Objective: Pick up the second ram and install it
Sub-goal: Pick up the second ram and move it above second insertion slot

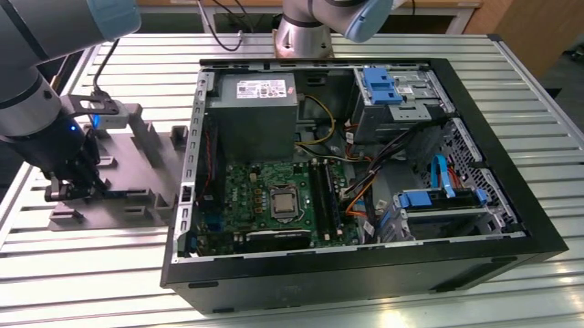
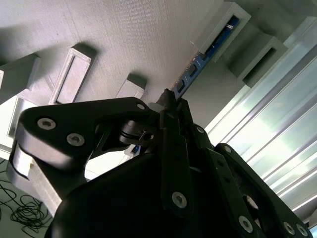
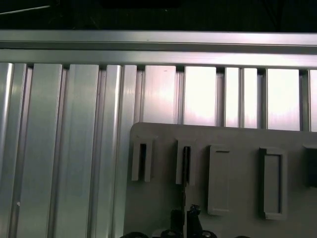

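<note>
- The gripper (image 2: 168,99) is down low over the gray holder plate (image 2: 124,29), at the exterior view's left.
- Its two jaws are pulled in close, one on each side of the second ram (image 2: 200,62). They look clamped on its near end.
- The second ram is a thin blue stick. It stands on its edge in a slot of the holder plate, with most of it reaching away from the gripper.
- The holder plate lies flat on the silver table (image 1: 91,273), just beside the open computer case (image 1: 365,273).
- Farther off, inside the case, is the green motherboard (image 1: 246,191) with its long black slots (image 1: 321,195).
- I think the grab is made, but that is all. The second ram is not lifted out yet. It is well apart from the black slots, so putting it in is not done.
</note>
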